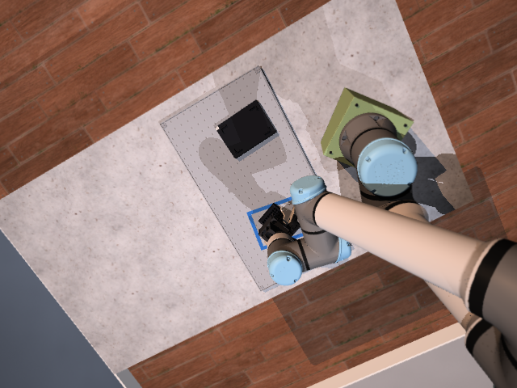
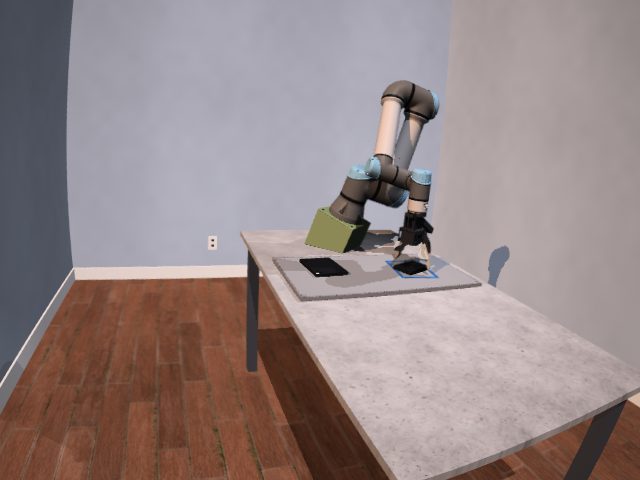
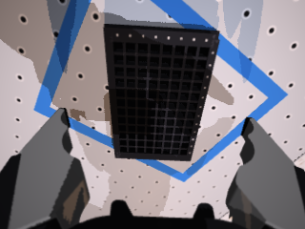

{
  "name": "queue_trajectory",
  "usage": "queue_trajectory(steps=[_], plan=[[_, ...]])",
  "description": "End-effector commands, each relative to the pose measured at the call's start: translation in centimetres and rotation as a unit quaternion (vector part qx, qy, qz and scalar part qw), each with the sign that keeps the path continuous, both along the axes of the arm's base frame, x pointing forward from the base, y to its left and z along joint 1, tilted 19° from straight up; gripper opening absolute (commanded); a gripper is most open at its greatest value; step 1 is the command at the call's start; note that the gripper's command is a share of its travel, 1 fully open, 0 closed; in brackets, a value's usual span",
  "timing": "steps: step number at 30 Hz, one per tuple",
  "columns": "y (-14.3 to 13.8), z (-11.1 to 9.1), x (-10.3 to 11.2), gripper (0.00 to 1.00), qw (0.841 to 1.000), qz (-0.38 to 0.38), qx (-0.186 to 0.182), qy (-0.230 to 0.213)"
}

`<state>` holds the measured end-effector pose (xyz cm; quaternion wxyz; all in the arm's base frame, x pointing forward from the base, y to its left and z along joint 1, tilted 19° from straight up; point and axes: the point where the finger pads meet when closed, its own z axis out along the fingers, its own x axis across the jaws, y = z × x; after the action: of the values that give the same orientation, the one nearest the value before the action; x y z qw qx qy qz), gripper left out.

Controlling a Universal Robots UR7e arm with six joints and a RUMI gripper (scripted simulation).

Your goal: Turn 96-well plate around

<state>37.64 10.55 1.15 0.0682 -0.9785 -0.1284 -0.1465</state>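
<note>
The worktop (image 2: 465, 361) is seen as matt, mottled grey stone or concrete, carried on dark legs of a metal look. On it, a pale grey perforated board (image 1: 195, 166) is shown with a dull, smooth finish and regular small holes. The 96-well plate (image 3: 159, 91) appears as matt black plastic, gridded into fine cells. The nest N1 (image 1: 246, 127), further along the board, looks like flat black plastic too. The blue outline (image 3: 267, 102) around the well plate reads as flat paint or tape. The floor (image 2: 129, 372) is shown as reddish-brown wood planks with visible grain. The arm's base block (image 1: 334, 125) has a matt olive finish.
</note>
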Motion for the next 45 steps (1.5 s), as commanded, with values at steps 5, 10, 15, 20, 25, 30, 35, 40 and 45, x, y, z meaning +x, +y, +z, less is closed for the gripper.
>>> queue_trajectory(steps=[5, 10, 15, 20, 25, 30, 35, 40, 45], plan=[[0.01, -0.07, 0.07, 1.00, 1.000, 0.000, 0.000, -0.001], [0.01, -0.07, 0.07, 1.00, 1.000, 0.000, 0.000, -0.001], [0.01, -0.07, 0.07, 0.00, 1.000, 0.000, 0.000, -0.001], [0.01, -0.06, 0.08, 0.00, 1.000, 0.000, 0.000, -0.001], [0.01, -0.06, 0.08, 0.00, 1.000, 0.000, 0.000, -0.001], [0.01, -0.06, 0.08, 0.00, 1.000, 0.000, 0.000, -0.001], [0.01, -0.07, 0.08, 0.00, 1.000, 0.000, 0.000, -0.001], [0.01, -0.06, 0.08, 0.00, 1.000, 0.000, 0.000, -0.001], [0.01, -0.07, 0.08, 0.00, 1.000, 0.000, 0.000, -0.001]])
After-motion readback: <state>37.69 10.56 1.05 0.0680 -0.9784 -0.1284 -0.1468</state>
